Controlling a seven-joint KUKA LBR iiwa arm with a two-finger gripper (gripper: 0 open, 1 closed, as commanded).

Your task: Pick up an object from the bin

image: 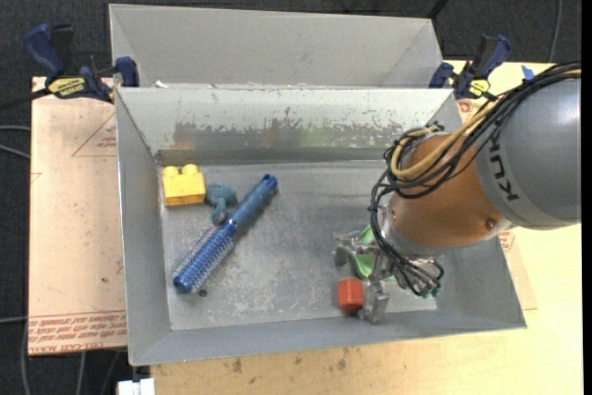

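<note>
- Highest up and closest to the lens from where I stand is the arm point(546, 153), a fat grey link coming in from the right edge of the frame and bending down into the bin point(277, 120).
- Below that link sits the orange cover point(444, 199) on the wrist, with black and yellow cables point(418, 146) looped over its upper side.
- At the end, the gripper point(367, 280) is low over the bin floor, right of centre and close to the front wall.
- How its jaws stand I cannot tell; the wrist and wiring hide too much of them.
- Just beside the gripper, on its lower left, lies a small red block point(350, 294), on the floor near the front wall; whether metal touches it I cannot say.
- Under the gripper's upper part a green piece point(363, 262) peeks out, too covered to name.
- Well apart, in the left half of the bin, a blue hairbrush point(225, 236) lies on a slant, bristle end toward the lower left, handle toward the upper right.
- Up by the brush handle rests a small teal piece point(220, 199), touching or nearly touching the brush.
- Left of that, near the back left corner, sits a yellow brick point(183, 185) with studs on top.
</note>
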